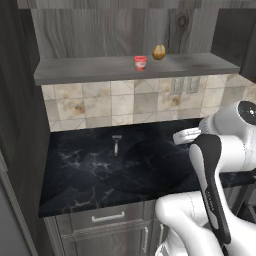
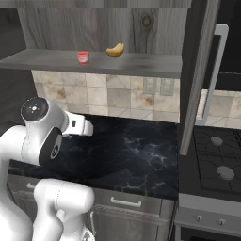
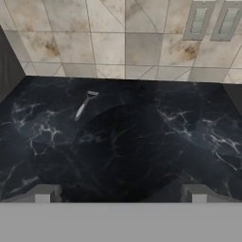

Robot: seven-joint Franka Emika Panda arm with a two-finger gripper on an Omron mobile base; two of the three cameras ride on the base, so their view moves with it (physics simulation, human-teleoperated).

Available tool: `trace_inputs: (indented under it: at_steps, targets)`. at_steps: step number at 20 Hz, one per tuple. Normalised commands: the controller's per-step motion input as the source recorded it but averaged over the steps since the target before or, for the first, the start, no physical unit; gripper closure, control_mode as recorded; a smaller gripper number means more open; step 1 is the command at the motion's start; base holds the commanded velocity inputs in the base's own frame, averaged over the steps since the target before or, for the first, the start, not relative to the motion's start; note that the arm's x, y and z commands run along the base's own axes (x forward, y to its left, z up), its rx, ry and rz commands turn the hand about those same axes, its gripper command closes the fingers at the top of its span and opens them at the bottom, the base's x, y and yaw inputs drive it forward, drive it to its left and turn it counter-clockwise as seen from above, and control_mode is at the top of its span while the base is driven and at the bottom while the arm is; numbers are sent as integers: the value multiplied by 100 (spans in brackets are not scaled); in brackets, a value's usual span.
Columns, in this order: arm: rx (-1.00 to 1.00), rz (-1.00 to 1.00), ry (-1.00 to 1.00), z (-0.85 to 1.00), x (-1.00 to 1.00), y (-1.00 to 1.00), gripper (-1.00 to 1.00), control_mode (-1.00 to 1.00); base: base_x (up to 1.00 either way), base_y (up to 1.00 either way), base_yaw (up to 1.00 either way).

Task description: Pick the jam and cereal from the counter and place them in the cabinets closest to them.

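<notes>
The jam (image 1: 140,62) (image 2: 83,57) is a small red jar standing upright on the grey shelf board (image 1: 90,70) of the open cabinets above the counter (image 1: 95,175) (image 3: 142,142). The cereal is out of view. My gripper (image 3: 120,194) hangs open over the black marble counter, well below the jam. Its two fingertips (image 3: 45,193) stand far apart with nothing between them. My white hand (image 1: 186,136) (image 2: 81,126) reaches over the counter's right part, pointing towards the tiled wall.
A golden-brown crescent-shaped thing (image 1: 159,51) (image 2: 115,50) sits on the shelf just right of the jam. A peeler (image 1: 116,144) (image 3: 84,106) lies on the counter near the wall. An open dark cabinet door (image 2: 197,70) and a stove (image 2: 216,160) stand to the right. Two wall outlets (image 3: 212,21) are on the tiles.
</notes>
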Motion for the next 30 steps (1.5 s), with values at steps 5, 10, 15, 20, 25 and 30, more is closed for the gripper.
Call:
trace_inputs:
  at_steps: [5, 10, 15, 20, 25, 30]
  targets:
    - [0, 0, 0, 0, 0, 0, -100, 100, -41, -8, 0]
    - [0, 0, 0, 0, 0, 0, -100, 100, -54, -16, 0]
    - [0, 0, 0, 0, 0, 0, -100, 100, -51, -14, 0]
    - [0, 0, 0, 0, 0, 0, -100, 100, -41, -8, 0]
    - [0, 0, 0, 0, 0, 0, -100, 100, -37, -7, 0]
    - [0, 0, 0, 0, 0, 0, -100, 100, -27, 0, 0]
